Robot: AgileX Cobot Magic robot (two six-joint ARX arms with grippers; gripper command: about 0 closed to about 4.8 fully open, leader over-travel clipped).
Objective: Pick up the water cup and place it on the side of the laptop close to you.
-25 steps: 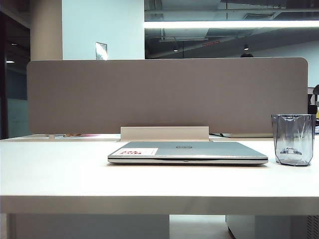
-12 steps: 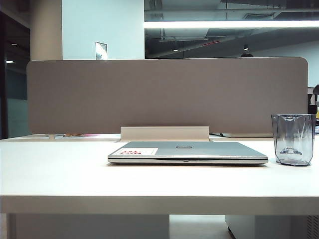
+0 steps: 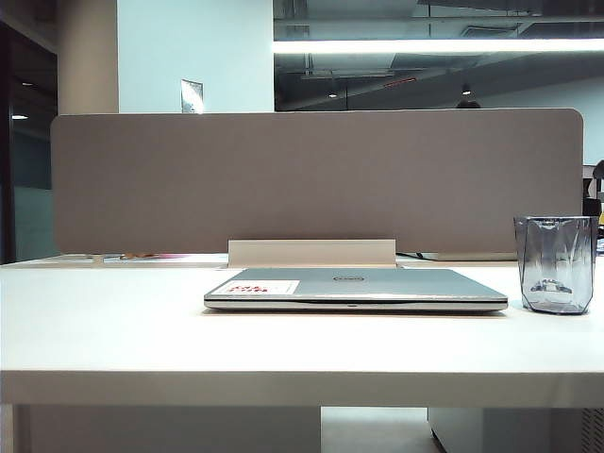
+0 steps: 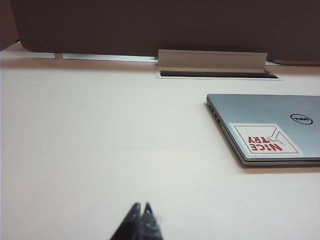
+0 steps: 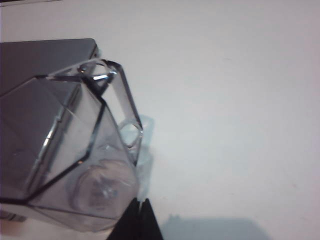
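White worktop: water cup upright at 3 o'clock of the closed laptop, we have the right end effector pinched shut and empty just beside it, left end effector shut, idle; closed tips may topple the cup.

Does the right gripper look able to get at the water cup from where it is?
Probably yes: the right gripper, shut, hangs just beside the upright water cup, nothing between them, but its jaws must open first.
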